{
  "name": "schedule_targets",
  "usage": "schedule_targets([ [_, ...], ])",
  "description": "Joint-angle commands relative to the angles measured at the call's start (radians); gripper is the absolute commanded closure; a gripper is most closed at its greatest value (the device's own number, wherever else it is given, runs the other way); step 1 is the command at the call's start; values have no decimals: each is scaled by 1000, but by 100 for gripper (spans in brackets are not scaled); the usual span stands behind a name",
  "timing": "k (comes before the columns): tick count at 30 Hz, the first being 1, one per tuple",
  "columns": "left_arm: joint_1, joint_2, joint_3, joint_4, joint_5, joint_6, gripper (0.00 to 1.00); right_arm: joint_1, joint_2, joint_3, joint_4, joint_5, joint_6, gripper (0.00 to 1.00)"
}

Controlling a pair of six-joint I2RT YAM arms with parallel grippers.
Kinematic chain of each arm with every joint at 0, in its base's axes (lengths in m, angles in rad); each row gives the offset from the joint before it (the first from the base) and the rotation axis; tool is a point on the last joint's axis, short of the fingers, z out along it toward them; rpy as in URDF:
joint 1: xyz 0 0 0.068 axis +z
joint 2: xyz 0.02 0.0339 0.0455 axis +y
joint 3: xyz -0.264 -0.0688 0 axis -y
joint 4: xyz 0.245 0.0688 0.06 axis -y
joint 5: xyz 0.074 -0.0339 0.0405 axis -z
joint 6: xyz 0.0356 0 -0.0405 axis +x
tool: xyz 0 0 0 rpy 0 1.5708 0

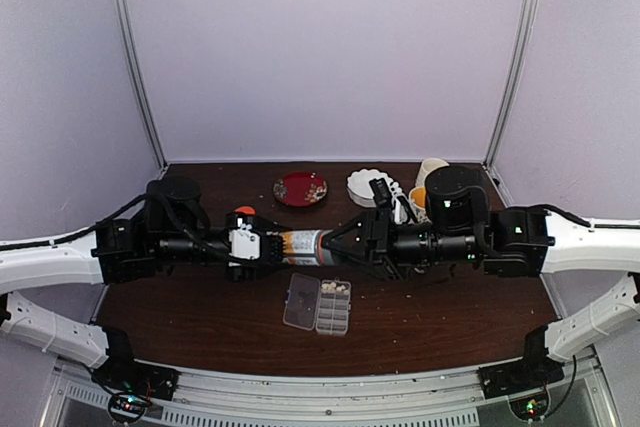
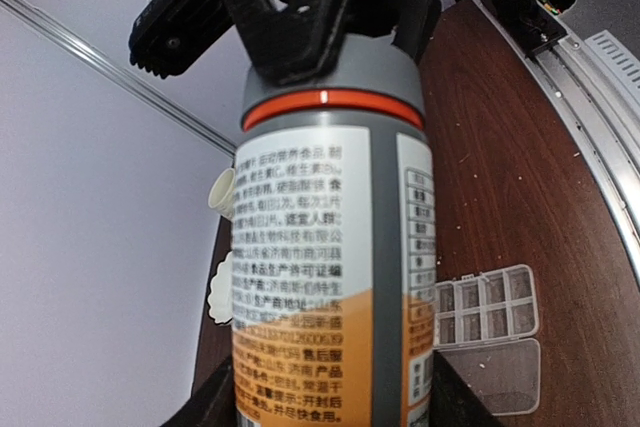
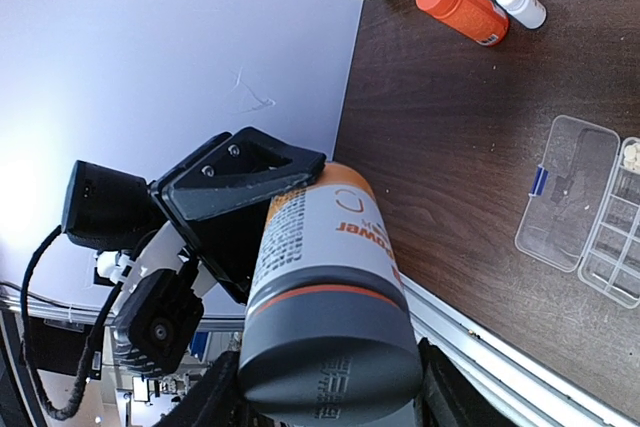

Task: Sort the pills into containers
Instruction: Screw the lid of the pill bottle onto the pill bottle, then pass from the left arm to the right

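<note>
The left jaws are clamped on the body of a big bottle [image 1: 300,244] and the right jaws on its grey cap [image 3: 330,357]. Between them the arms hold it lying level above the counter [image 1: 200,317].

The pills [image 1: 336,288] that show are a few pale tablets in the far cells [image 1: 334,315] of the box [image 2: 487,304], which sits on the counter just in front of the held bottle. Its lid [image 1: 300,301] is laid open to the left. Whether more are inside the bottle cannot be seen.

Such tablets are likely hard, very light and quick to roll or bounce. They look too small for these jaws to pinch one at a time, so tipping them slowly from the bottle mouth over a cell seems the safer way. The bottle looks like rigid plastic under a glossy, probably slippery label. The body suits the holding grip and the cap the twisting one. The box is thin clear plastic and would probably slide at a nudge.

The label carries dense Chinese small print and a boxed table, mostly too fine to read. The right wrist view shows the orange letters "ower" upside down, the start of the word hidden.
</note>
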State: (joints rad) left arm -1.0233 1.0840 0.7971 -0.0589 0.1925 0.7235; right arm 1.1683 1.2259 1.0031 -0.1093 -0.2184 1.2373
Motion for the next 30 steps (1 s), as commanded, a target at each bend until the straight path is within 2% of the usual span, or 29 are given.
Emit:
schedule_targets([
  [1,-23,-2,15,248,-11,41,100,-17,-25,49,-15,70,37,100],
  [4,-22,-9,-13,286,7,-15,100,-29,-43,59,-72,102,-49,100],
  [5,-23,-9,-22,305,13,-40,95,-35,-44,60,-80,95,-83,100],
  [7,-22,-7,-43,334,28,-85,78,-51,-38,80,-124,69,-150,100],
  [8,-23,-2,-51,344,35,-107,58,-61,-35,96,-154,55,-193,100],
  [9,-23,2,-56,347,42,-129,26,-71,-33,112,-197,49,-231,100],
  [10,-23,7,-59,341,51,-149,6,-78,-33,129,-235,48,-282,100],
  [11,-23,11,-60,329,62,-162,3,-90,-36,144,-273,46,-329,100],
  [13,-22,11,-62,304,67,-202,3,-122,-41,181,-363,28,-419,100],
  [16,-22,-7,-78,280,53,-247,2,-182,-17,273,-586,18,-605,100],
  [19,-22,-37,-95,264,24,-296,2,-228,37,383,-875,82,-807,100],
  [22,-23,-55,-91,239,-43,-357,3,-265,87,446,-1066,171,-918,100],
  [27,-22,-79,-69,186,-170,-479,3,-361,94,343,-1133,200,-978,99],
  [30,-21,-80,-44,138,-329,-595,2,-431,75,272,-1100,203,-988,99],
])
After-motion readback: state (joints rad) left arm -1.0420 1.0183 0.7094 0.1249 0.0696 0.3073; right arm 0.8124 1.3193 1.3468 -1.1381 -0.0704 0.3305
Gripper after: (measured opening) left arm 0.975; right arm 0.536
